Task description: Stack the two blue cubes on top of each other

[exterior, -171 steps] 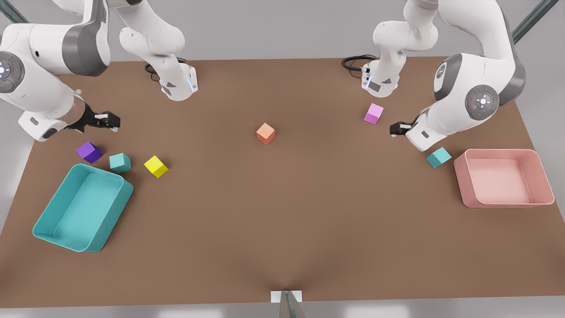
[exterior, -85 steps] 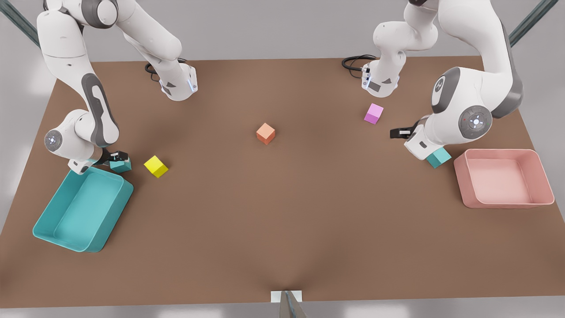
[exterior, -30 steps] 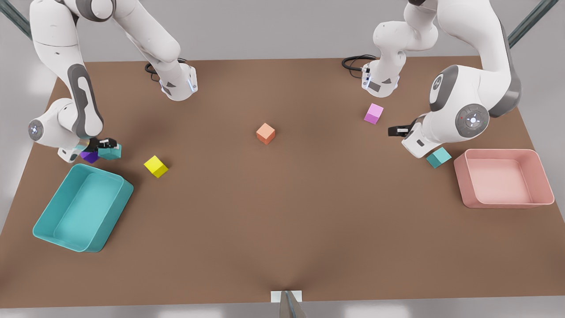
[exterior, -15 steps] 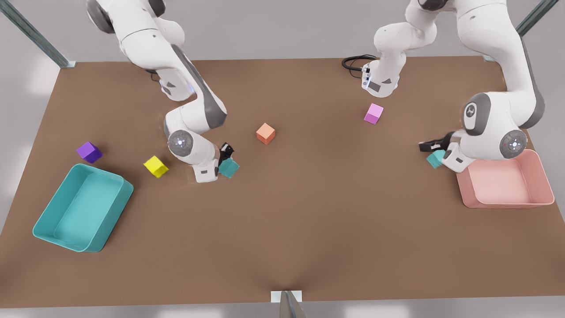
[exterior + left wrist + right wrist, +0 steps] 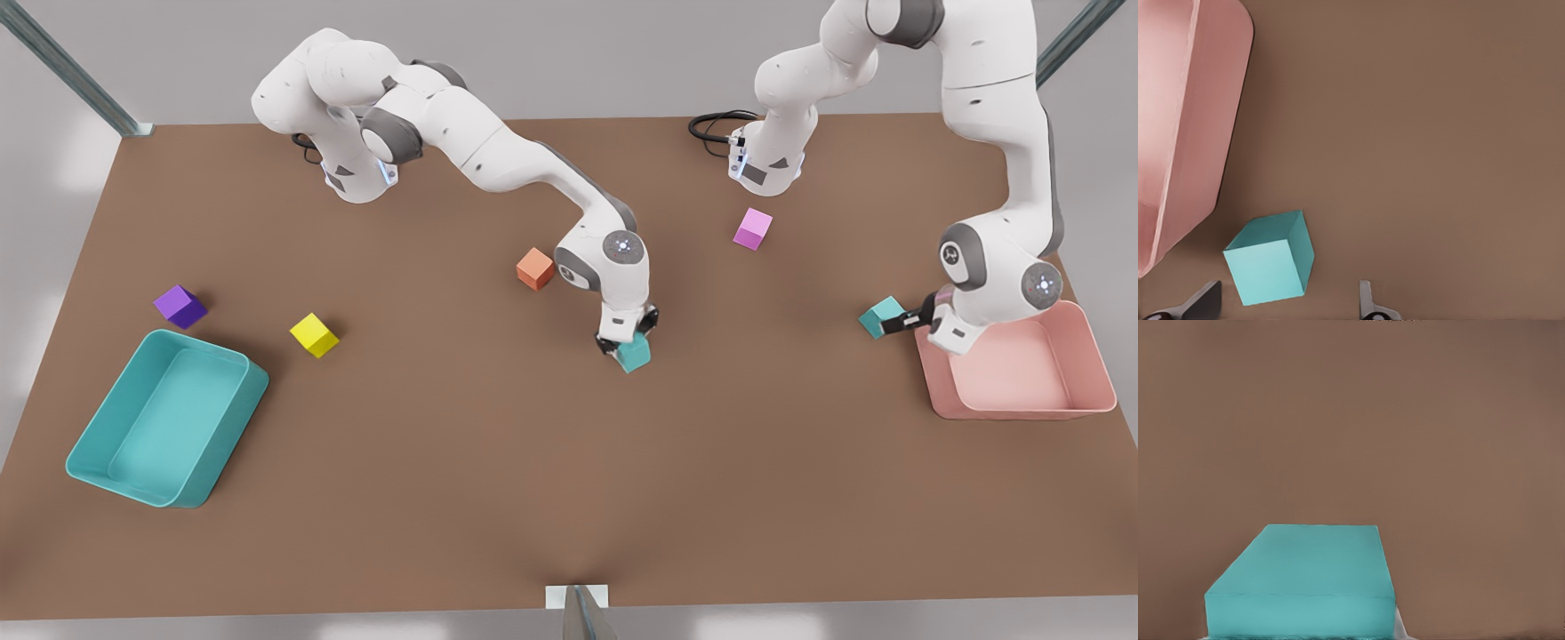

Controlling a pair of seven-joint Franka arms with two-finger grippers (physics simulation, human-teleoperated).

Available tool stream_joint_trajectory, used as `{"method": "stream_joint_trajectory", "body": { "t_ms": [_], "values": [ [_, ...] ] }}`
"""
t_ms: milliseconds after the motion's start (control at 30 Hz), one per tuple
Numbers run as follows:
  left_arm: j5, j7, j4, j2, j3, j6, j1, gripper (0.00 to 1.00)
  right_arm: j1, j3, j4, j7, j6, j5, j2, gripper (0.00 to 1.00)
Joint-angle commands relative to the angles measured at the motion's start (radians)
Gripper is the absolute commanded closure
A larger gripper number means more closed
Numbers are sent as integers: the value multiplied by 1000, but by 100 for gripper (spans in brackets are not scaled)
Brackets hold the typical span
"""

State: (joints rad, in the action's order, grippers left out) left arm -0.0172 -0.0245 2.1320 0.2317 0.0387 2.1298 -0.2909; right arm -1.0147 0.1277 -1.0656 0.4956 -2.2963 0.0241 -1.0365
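Note:
One blue cube is at the table's middle, close to the surface, with my right gripper shut on it from above. In the right wrist view this cube looms large against bare table. The other blue cube rests on the table beside the pink tray at the front view's right. My left gripper is low at that cube and open. In the left wrist view the cube lies between the two spread fingertips, and I cannot tell if they touch it.
An orange cube sits just left of the right arm's wrist. A pink cube is at the back right. A yellow cube, a purple cube and a large teal tray are on the front view's left.
My right gripper took a blue cube at the front view's left and carried it to the table's middle. My left gripper swung over the pink tray and came down at the other blue cube.

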Motion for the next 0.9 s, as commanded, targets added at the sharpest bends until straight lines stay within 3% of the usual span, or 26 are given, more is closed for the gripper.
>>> {"method": "stream_joint_trajectory", "body": {
  "t_ms": [0, 267, 367, 400, 500, 567, 600, 633, 733, 767, 867],
  "values": [
    [0, -143, 8, 2, 6, 67, 1, 0, -1, 6, 1, 778, -25, -10, 1, 0],
    [45, -152, 94, -5, 38, 130, 6, 0, 2, 18, -1, 767, 15, -4, 47, 0],
    [45, -152, 94, -3, 49, 130, 1, 0, 60, 12, -7, 678, 191, 10, 160, 0],
    [45, -152, 111, -3, 50, 131, -1, 0, 126, 3, -7, 591, 274, 23, 185, 0],
    [45, -152, 131, 0, 75, 136, -1, 0, 458, -2, -10, -213, 605, 135, 227, 0],
    [46, -150, 137, 5, 75, 142, -1, 0, 628, 39, -16, -707, 617, 59, 187, 0],
    [46, -150, 137, 6, 75, 145, -1, 0, 643, 64, -14, -775, 600, -19, 199, 0],
    [46, -150, 135, 9, 75, 145, -1, 0, 636, 118, -16, -773, 690, -29, 308, 0],
    [46, -150, 137, 41, 75, 170, -2, 0, 711, 124, -19, -685, 972, 22, 546, 0],
    [46, -150, 135, 48, 75, 174, -5, 0, 711, 128, -65, -559, 980, -4, 615, 0],
    [46, -150, 135, 67, 75, 206, -16, 0, 795, 145, -86, -571, 997, 16, 661, 0]
  ]
}}
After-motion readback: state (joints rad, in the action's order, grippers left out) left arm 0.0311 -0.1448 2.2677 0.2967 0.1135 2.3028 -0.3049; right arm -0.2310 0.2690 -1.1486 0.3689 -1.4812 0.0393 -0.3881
